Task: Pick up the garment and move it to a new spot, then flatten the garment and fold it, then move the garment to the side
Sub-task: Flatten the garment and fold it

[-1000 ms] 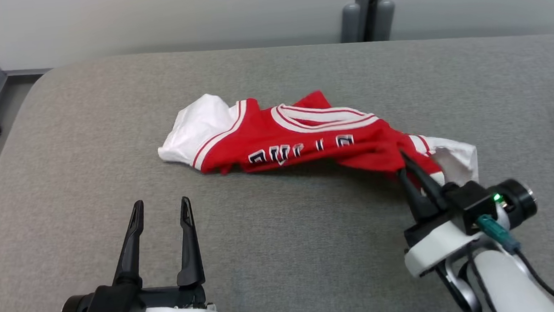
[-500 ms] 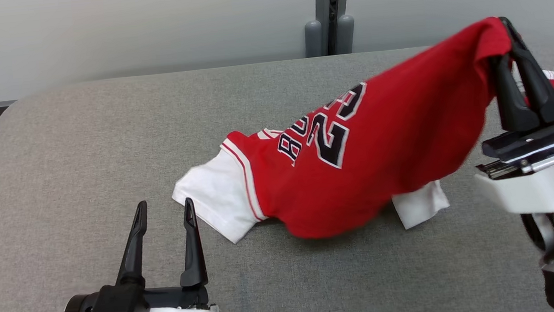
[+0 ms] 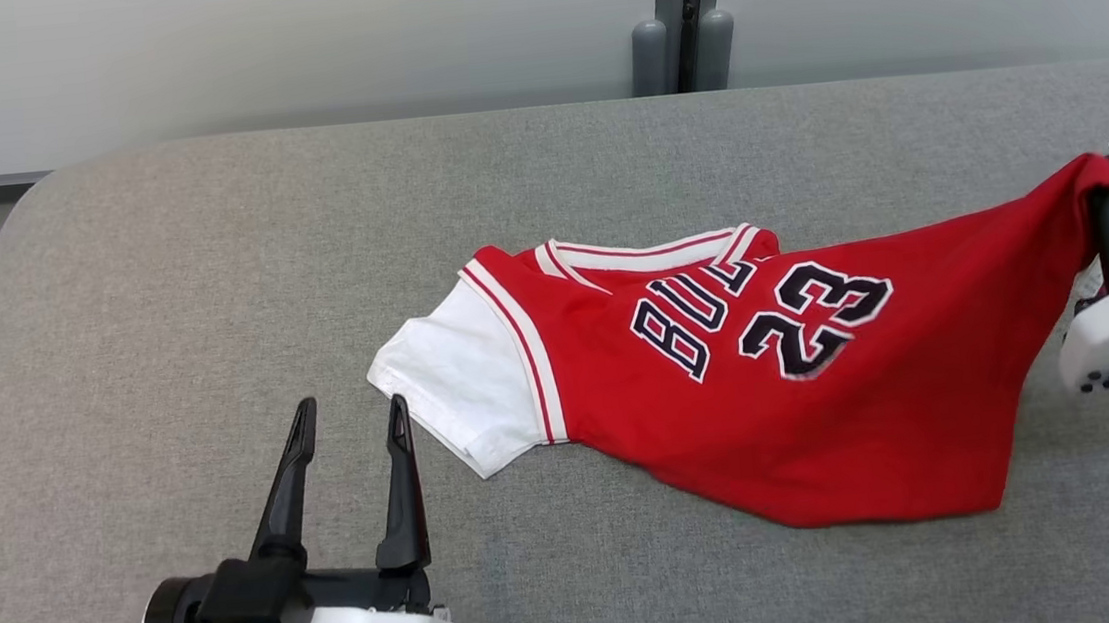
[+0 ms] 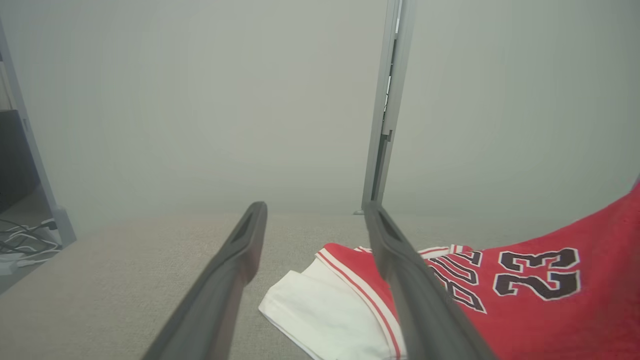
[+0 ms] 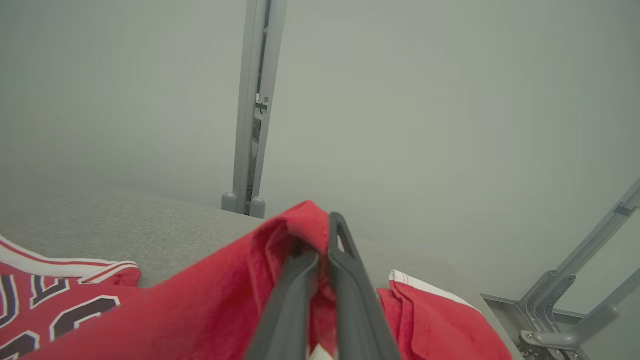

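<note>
- Red "23" basketball jersey (image 3: 774, 413) lies front-up on the grey fabric-covered table (image 3: 211, 281), with its collar toward the far edge and its white sleeve (image 3: 460, 380) spread toward the robot's left.
- Its right-hand end is lifted off the surface, drawn up into a peak.
- Right gripper (image 3: 1108, 178), at the table's right side, has its fingers pinched together on that peak of red cloth.
- Left gripper (image 3: 351, 403) hovers near the sleeve without touching it, fingers spread wide and holding nothing.
- Another red-and-white cloth (image 5: 435, 320) lies just beyond the right gripper.
</note>
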Robot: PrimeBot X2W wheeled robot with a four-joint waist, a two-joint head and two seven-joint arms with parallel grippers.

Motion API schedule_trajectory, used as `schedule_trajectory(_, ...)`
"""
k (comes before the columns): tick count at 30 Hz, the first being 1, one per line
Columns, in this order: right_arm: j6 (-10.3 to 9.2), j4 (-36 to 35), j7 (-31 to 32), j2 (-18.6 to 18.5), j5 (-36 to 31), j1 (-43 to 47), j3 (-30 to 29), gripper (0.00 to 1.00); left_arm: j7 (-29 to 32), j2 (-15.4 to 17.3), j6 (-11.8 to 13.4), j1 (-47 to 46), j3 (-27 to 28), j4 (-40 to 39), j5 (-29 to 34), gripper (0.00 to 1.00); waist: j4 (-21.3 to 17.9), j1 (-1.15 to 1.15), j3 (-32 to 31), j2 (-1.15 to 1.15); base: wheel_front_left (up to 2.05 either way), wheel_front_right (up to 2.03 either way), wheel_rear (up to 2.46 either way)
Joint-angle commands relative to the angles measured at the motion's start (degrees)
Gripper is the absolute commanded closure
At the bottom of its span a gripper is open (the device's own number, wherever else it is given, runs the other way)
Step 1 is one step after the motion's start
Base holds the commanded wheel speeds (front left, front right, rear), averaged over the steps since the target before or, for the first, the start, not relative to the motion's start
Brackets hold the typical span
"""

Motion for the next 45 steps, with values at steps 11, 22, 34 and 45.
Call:
schedule_trajectory(11, 0.0, 4.9, -0.9, 1.0, -4.9, -9.3, -3.9, 0.88, -0.2, 0.2, -1.4, -3.0, -0.1, 0.2, 1.3, 0.0, -0.7, 0.0, 2.4, 0.0, 0.0, 0.0, 0.0)
schedule_trajectory(22, 0.0, 7.5, -0.9, 3.8, -8.4, -9.4, -6.8, 0.0, -0.2, 0.2, -1.4, -3.2, 0.0, 0.8, 1.7, 0.0, -2.0, 0.0, 3.2, 0.0, 0.0, 0.0, 0.0)
schedule_trajectory(34, 0.0, -1.9, -1.0, 10.4, -3.9, 2.1, -1.2, 0.0, -0.2, 0.2, -0.9, -1.2, 1.1, 2.0, 1.2, 0.0, -5.8, 0.0, 0.6, 0.0, 0.0, 0.0, 0.0)
schedule_trajectory(45, 0.0, -15.7, -1.0, 11.3, 8.8, 19.4, 12.0, 0.0, -0.2, 0.2, -0.6, 0.7, 2.3, 3.2, -1.2, 0.0, -7.8, 0.0, -2.6, 0.0, 0.0, 0.0, 0.0)
